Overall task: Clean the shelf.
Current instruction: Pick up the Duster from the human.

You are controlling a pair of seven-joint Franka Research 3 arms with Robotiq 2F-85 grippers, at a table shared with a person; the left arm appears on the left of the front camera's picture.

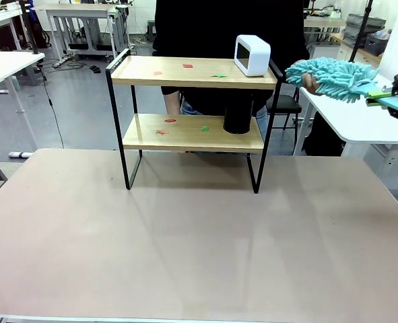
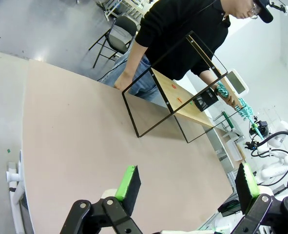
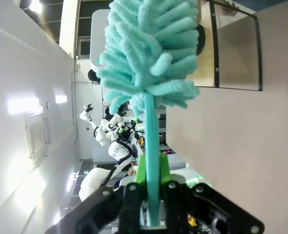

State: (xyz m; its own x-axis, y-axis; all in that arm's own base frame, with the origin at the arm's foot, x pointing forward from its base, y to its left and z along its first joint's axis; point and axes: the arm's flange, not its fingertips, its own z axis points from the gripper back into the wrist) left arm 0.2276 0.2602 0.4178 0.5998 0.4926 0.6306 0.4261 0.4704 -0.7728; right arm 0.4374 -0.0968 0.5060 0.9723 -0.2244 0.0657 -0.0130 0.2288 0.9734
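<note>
The big tan table (image 1: 185, 256) carries the shelf (image 1: 192, 101) at its far edge, right in front of a person standing behind it. Off to the right of the shelf, clear of both boards, the fluffy teal duster (image 1: 330, 77) hangs in the air. The right gripper (image 3: 152, 175) is clamped on its handle, and a person's hand (image 1: 309, 82) seems to touch the head. A white box (image 1: 252, 55) sits on the top board and a black cylinder (image 1: 238, 116) on the lower one. Red and green scraps (image 1: 187, 66) dot both boards, so I'd say the sweeping hasn't begun. The left gripper (image 2: 187, 187) hovers over the table, jaws wide and empty.
</note>
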